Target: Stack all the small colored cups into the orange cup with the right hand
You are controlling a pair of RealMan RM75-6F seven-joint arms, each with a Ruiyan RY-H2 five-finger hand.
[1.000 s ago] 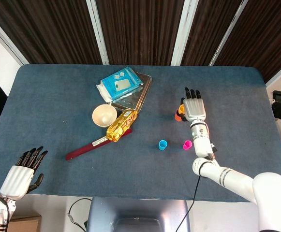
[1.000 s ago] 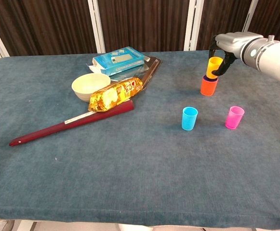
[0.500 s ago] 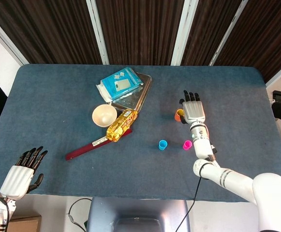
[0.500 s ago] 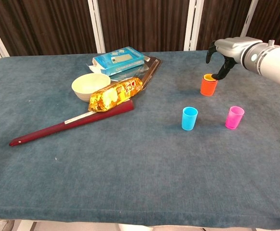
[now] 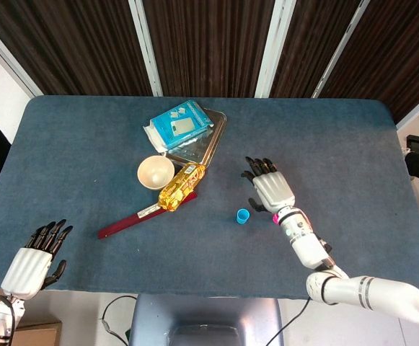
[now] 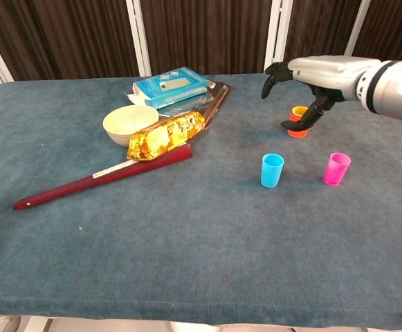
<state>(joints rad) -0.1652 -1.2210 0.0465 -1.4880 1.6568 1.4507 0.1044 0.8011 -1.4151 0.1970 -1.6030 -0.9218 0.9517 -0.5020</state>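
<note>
The orange cup [image 6: 299, 123] stands on the blue table with a yellow cup [image 6: 299, 111] nested inside it. My right hand [image 6: 316, 72] hovers over and just in front of it, fingers spread and holding nothing; in the head view this right hand [image 5: 267, 189] hides the orange cup. A blue cup [image 6: 272, 170] and a pink cup [image 6: 337, 169] stand upright nearer the front; in the head view the blue cup [image 5: 243, 215] is in plain sight. My left hand [image 5: 34, 261] hovers open over the table's near left corner.
On the left half lie a cream bowl [image 6: 130, 123], a yellow snack bag [image 6: 167, 134] across a long dark red stick [image 6: 90, 179], and a blue box [image 6: 170, 86] on a metal tray [image 6: 216, 99].
My right hand lowered the yellow cup into the orange cup, let go, and has swung left and back toward me with its fingers spread. The left hand has not moved.
</note>
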